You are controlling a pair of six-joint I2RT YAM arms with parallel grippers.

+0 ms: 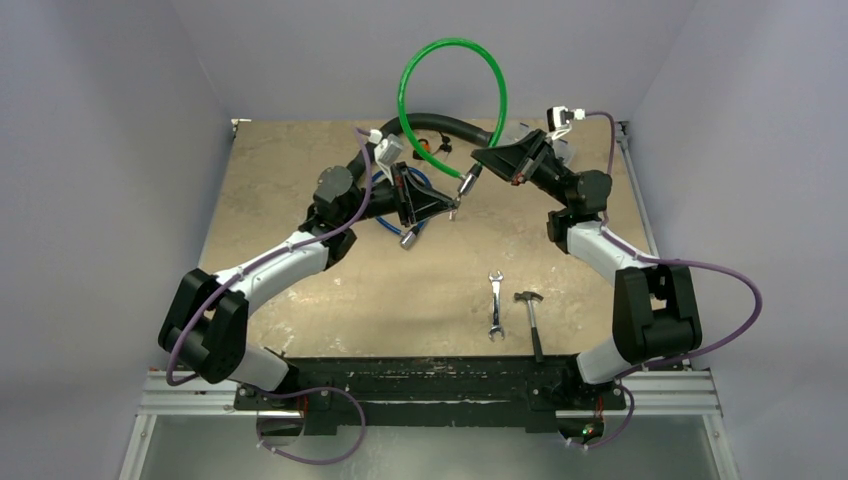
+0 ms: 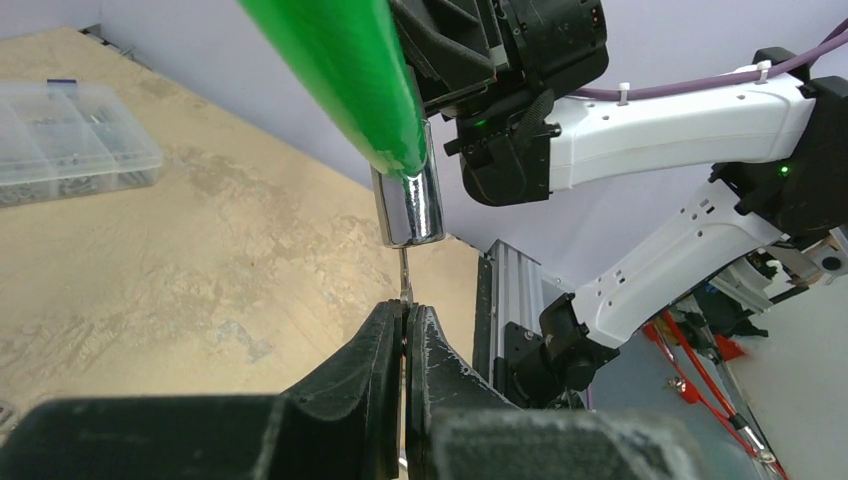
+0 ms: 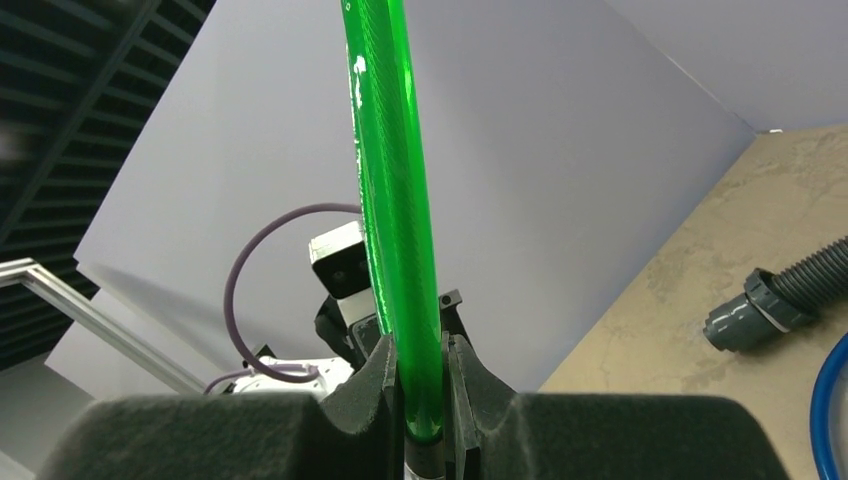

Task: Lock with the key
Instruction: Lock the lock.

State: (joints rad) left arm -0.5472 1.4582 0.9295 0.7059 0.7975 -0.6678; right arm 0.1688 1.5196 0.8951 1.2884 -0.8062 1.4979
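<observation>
Over the tabletop (image 1: 280,170), left hand (image 2: 405,320) pinches the key (image 2: 404,278) into the lock cylinder (image 2: 410,210), right hand (image 3: 425,365) clamps its green cable (image 3: 392,200); turning's left to do, probably.

The top external camera is looking steeply down from above and behind the 2 arm bases (image 1: 268,372), standing well back and taking in the whole bench (image 1: 420,300). The left wrist camera is sitting close behind the left claw (image 2: 404,314), facing along its fingers (image 2: 372,350) toward the right arm (image 2: 680,112), while the right wrist camera is peering upward past the right claw (image 3: 423,352) toward the wall (image 3: 600,150). All 3 views are sharing the green cable (image 3: 388,150).
</observation>
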